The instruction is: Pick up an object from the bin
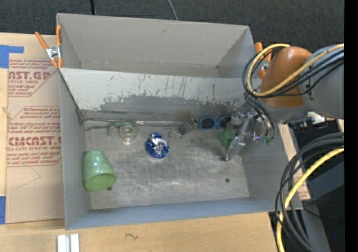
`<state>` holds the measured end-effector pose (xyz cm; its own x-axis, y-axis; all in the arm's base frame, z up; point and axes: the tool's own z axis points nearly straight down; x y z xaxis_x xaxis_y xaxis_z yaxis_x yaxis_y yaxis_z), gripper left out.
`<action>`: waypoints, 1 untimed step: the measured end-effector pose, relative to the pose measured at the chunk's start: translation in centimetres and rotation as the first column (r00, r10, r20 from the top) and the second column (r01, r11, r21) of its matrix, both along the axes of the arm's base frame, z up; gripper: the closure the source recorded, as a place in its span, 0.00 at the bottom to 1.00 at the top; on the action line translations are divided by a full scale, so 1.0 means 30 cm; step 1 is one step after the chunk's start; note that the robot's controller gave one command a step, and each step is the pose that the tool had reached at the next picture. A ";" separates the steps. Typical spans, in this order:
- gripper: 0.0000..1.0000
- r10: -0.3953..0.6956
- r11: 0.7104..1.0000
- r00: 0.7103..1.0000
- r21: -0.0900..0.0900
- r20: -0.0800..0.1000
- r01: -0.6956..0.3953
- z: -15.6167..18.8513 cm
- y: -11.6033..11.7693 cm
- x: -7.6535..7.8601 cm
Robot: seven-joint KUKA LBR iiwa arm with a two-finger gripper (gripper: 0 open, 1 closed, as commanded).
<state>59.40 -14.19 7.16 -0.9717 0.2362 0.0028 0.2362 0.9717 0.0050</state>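
Observation:
My gripper point(233, 149) is low at the right end of the bin, its tip close to the floor. A small green thing point(226, 137) lies right against its left side; whether it is gripped is hidden. A pair of blue sunglasses point(211, 123) lies just up and to the left of the gripper, by the back wall. A blue-and-white ball point(157, 146) sits on the floor in the middle of the bin, well to the gripper's left.
A light green cup point(97, 171) lies on its side at the bin's front left. A clear round thing point(127, 132) and a thin grey rod point(140, 123) lie along the back wall. The arm with its orange cover and yellow cables hangs over the right rim.

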 end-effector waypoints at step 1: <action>1.00 -0.001 1.000 1.000 -0.007 0.007 0.001 0.011 -0.010 0.006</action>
<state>59.57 -14.49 7.48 -0.9715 0.2369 -0.0056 0.2369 0.9715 -0.0005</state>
